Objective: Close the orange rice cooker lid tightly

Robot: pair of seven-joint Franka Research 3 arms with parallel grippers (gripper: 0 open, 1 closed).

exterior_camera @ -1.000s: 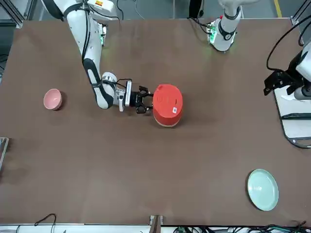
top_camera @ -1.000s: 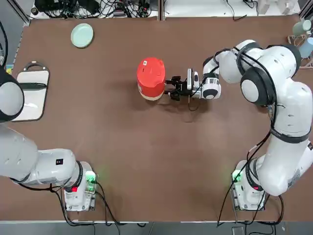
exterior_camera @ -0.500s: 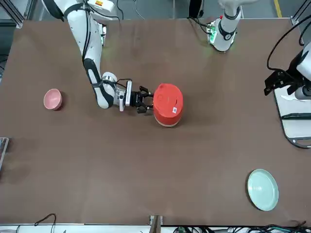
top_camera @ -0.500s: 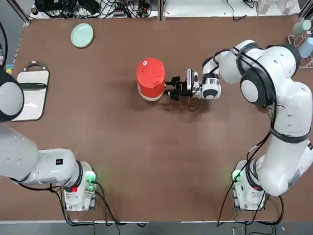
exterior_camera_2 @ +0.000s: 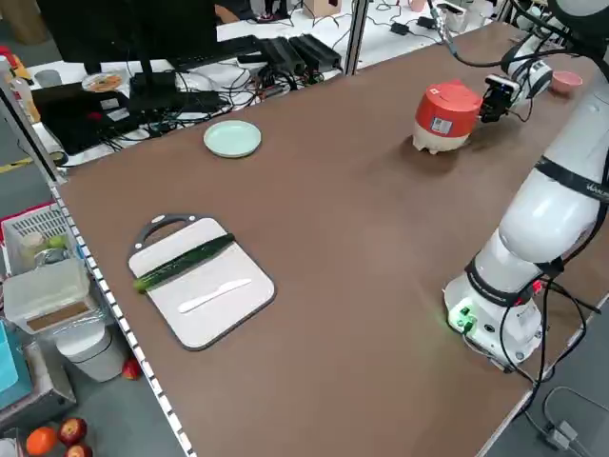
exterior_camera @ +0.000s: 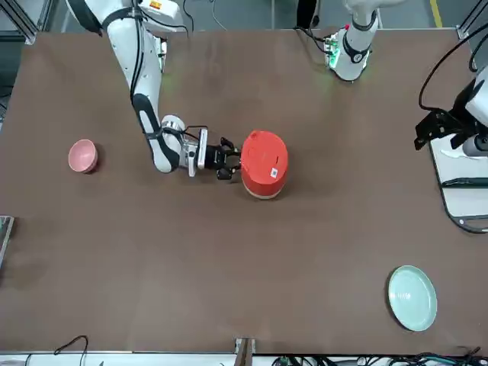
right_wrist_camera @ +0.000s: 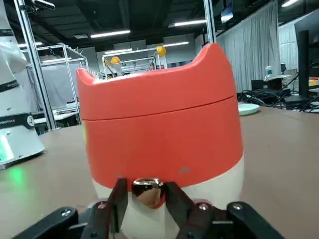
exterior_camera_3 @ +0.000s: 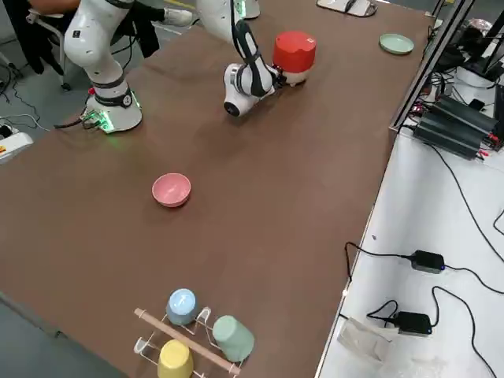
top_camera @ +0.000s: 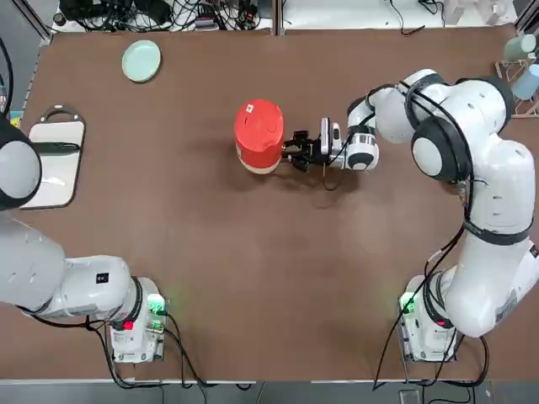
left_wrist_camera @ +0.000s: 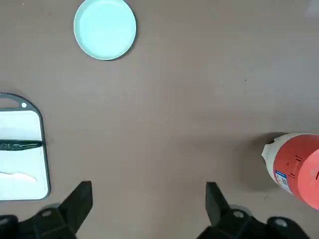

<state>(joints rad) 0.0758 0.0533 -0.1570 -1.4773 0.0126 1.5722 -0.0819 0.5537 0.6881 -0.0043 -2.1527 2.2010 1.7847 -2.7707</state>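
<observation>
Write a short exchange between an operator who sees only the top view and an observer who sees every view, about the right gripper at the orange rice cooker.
Operator: What is the right gripper doing at the side of the orange rice cooker?
Observer: The right wrist view shows it closing around a shiny knob low on the cooker's wall, just above the cream base.
Operator: From above I only see the top of the lid. Is it down?
Observer: Seen from the side, it sits level on the body, with only a thin seam between them.
</observation>
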